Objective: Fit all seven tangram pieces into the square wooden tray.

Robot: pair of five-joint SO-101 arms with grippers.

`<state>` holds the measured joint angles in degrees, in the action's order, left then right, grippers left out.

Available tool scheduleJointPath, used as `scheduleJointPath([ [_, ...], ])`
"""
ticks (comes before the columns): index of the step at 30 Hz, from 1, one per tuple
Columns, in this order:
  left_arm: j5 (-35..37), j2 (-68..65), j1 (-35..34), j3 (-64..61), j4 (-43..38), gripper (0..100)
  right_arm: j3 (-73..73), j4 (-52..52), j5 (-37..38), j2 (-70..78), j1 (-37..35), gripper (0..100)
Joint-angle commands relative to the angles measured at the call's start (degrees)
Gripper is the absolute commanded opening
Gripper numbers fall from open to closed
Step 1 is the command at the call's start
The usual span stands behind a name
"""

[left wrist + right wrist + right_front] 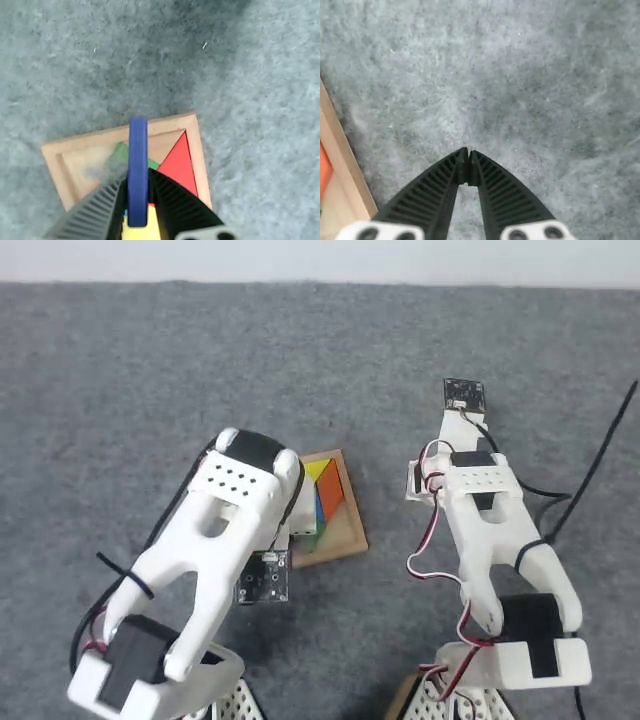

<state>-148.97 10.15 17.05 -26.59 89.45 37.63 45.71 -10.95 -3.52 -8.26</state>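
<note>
The square wooden tray lies on the grey carpet between the two arms. In the high view it holds yellow, orange and green pieces. My left gripper hangs over the tray, shut on a blue piece held on edge. Under it lie a red triangle, a green piece and a yellow piece. My right gripper is shut on nothing, low over bare carpet beside the tray's rim; an orange piece shows inside that rim.
Grey carpet covers the whole table, with a pale wall edge at the back. The left arm covers the tray's near left part. The right arm stands to the tray's right, a black cable trailing beside it.
</note>
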Motion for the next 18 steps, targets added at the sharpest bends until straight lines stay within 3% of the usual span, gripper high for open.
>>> scheduleJointPath([
  [1, -2.64, 2.37, -0.53, 4.26, 0.0, 1, -3.52, -0.4, -0.53, -0.48, 0.57, 0.9],
  [11, 2.11, 1.32, 4.04, 4.53, -1.23, 1, -3.52, -0.4, -0.53, -0.48, 0.57, 0.9],
  [18, 2.11, -13.98, 4.92, 16.31, 0.7, 1, -3.52, -0.4, -0.53, -0.48, 0.57, 0.9],
])
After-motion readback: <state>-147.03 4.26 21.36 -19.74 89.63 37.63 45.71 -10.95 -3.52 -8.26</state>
